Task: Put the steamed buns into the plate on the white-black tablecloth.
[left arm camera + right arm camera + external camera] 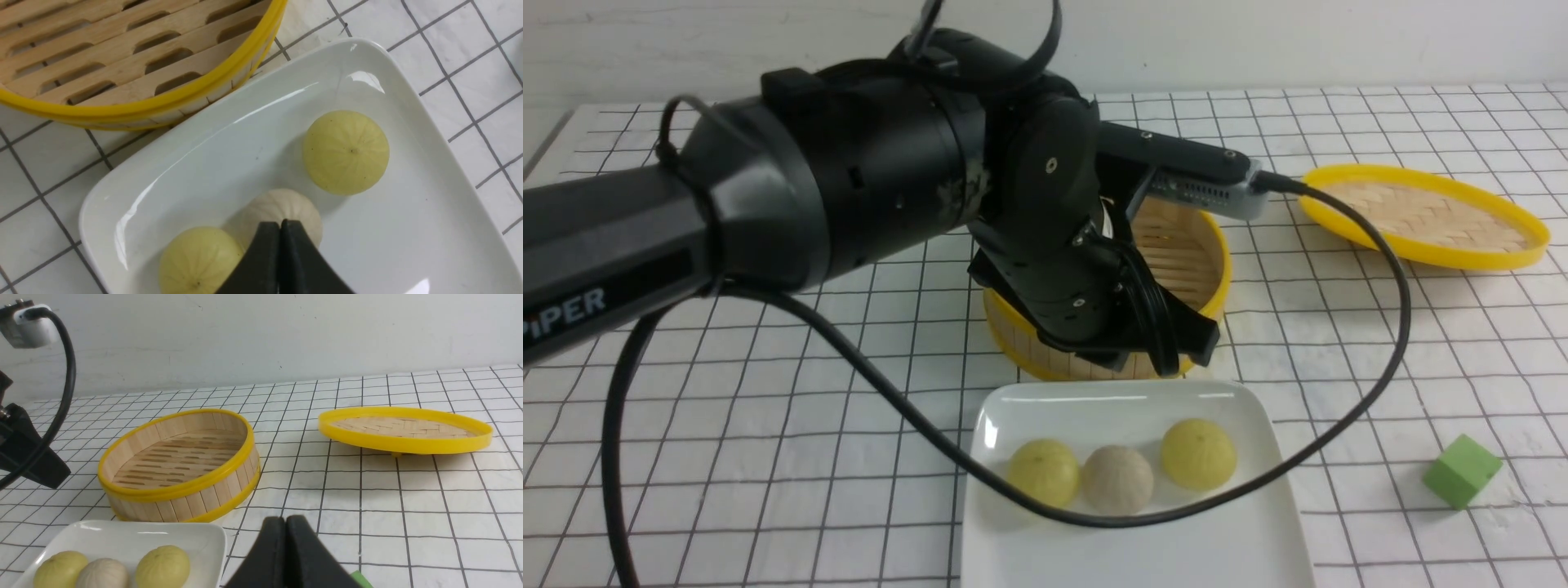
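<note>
Three steamed buns lie in a row in the white plate (1241,523) on the white-black tablecloth (768,408): a pale yellow one (1043,471), a beige one (1117,479) and a pale yellow one (1198,453). My left gripper (1188,347) is shut and empty, hovering above the plate's far rim, in front of the steamer. In the left wrist view its fingertips (280,223) are pressed together above the beige bun (282,206). My right gripper (285,519) is shut and empty, high over the cloth, right of the plate (122,537).
The empty yellow-rimmed bamboo steamer (1184,245) stands just behind the plate. Its woven lid (1425,214) lies at the back right. A green cube (1462,471) sits on the cloth right of the plate. A black cable (1396,327) loops over the plate.
</note>
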`<move>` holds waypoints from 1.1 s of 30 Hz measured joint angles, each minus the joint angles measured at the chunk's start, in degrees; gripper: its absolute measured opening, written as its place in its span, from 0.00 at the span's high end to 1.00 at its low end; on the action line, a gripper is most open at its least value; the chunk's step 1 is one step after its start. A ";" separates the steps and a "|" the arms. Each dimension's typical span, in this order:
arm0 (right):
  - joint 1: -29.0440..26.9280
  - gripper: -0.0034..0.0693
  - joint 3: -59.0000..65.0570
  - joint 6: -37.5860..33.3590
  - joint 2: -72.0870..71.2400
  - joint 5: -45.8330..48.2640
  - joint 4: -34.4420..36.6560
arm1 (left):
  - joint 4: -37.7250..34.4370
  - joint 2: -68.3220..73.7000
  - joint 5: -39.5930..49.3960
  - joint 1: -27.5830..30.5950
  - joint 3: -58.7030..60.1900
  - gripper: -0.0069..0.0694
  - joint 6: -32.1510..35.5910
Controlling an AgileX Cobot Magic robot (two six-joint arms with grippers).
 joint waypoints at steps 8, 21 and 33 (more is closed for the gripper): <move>-2.04 0.94 6.62 0.05 0.00 -0.41 -5.47 | 0.53 0.00 0.05 0.00 0.00 0.89 -0.61; -9.64 0.92 15.99 0.05 0.11 -3.96 -11.16 | 2.70 -11.32 5.78 0.00 0.00 0.89 -3.28; -10.26 0.91 16.01 0.05 0.11 -4.05 -11.17 | 10.12 -30.42 20.49 0.00 5.02 0.89 -4.02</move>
